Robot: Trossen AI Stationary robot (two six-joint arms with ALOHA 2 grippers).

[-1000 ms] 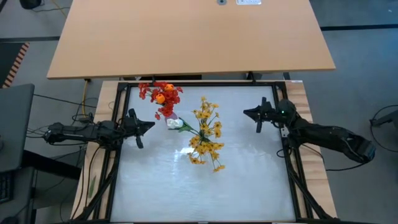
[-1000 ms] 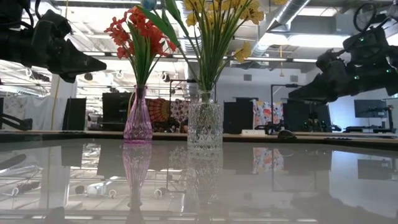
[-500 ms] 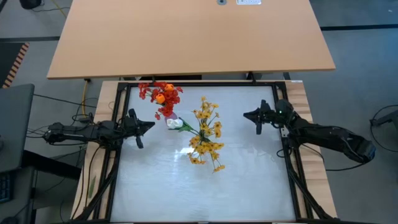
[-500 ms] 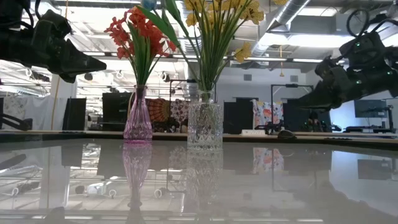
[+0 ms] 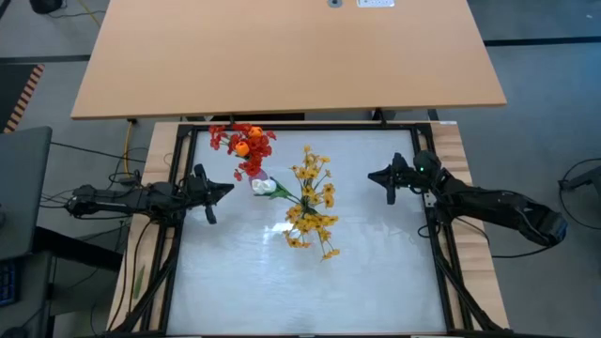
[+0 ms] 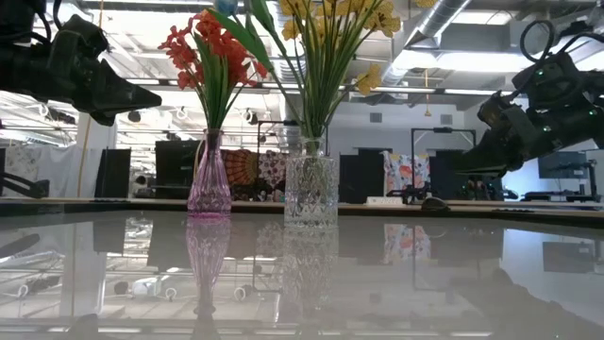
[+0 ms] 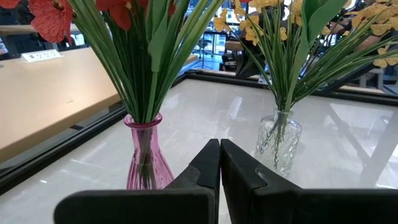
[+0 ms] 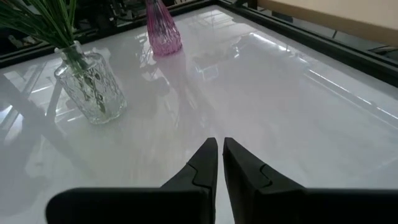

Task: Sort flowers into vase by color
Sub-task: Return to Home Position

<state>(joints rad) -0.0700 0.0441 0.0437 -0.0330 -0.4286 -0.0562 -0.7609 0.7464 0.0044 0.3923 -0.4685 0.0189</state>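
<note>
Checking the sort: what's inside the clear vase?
Green stems of the yellow flowers stand in the clear vase; a white tulip head shows from above, its stem running to that vase.

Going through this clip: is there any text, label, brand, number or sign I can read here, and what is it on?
No legible text in any view.
White label at the far edge of the light wooden desk: too small to read.
White strip on that desk, left wrist view: blurred, unreadable.
</note>
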